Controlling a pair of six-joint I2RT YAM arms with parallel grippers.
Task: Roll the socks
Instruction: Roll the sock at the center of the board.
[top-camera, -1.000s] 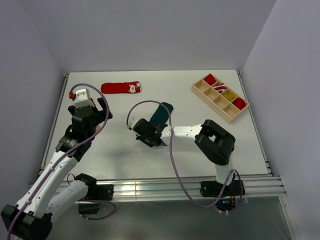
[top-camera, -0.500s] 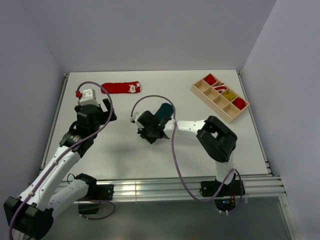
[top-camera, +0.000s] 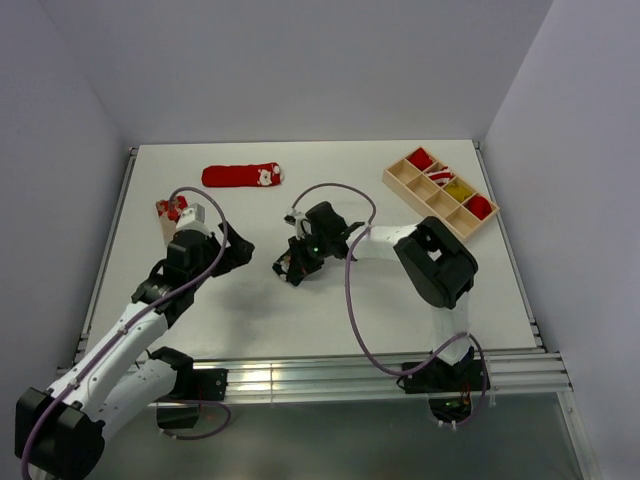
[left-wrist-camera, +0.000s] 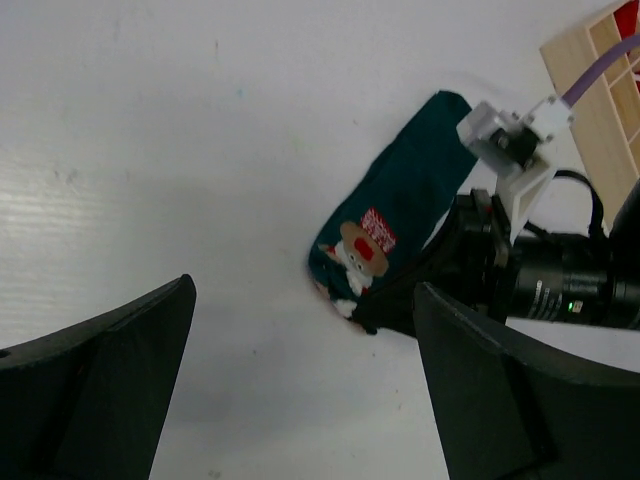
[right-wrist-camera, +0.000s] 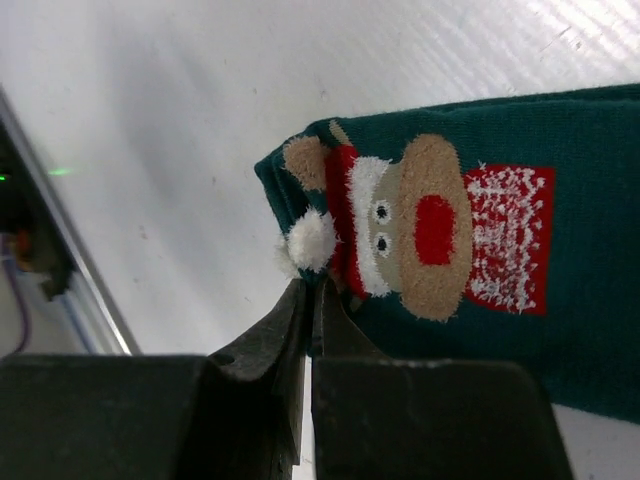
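A dark green sock (left-wrist-camera: 405, 200) lies flat mid-table, with a reindeer figure (right-wrist-camera: 400, 225) near its cuff. My right gripper (right-wrist-camera: 310, 295) is shut on the cuff's edge beside the white pompom. From above, the right gripper (top-camera: 298, 264) and its wrist cover most of this sock. My left gripper (left-wrist-camera: 300, 400) hangs open just left of the cuff with nothing between its fingers (left-wrist-camera: 100, 380); in the top view the left gripper (top-camera: 236, 254) points toward the right one. A red sock (top-camera: 242, 176) lies flat at the back.
A wooden compartment tray (top-camera: 425, 210) stands at the back right, holding rolled red and yellowish bundles. The right arm's purple cable (top-camera: 345, 290) loops over the table's middle. Grey walls close the table on three sides.
The right gripper has shut on the green sock's cuff and swung over the sock. The left arm has come forward and right, toward the cuff, still open.
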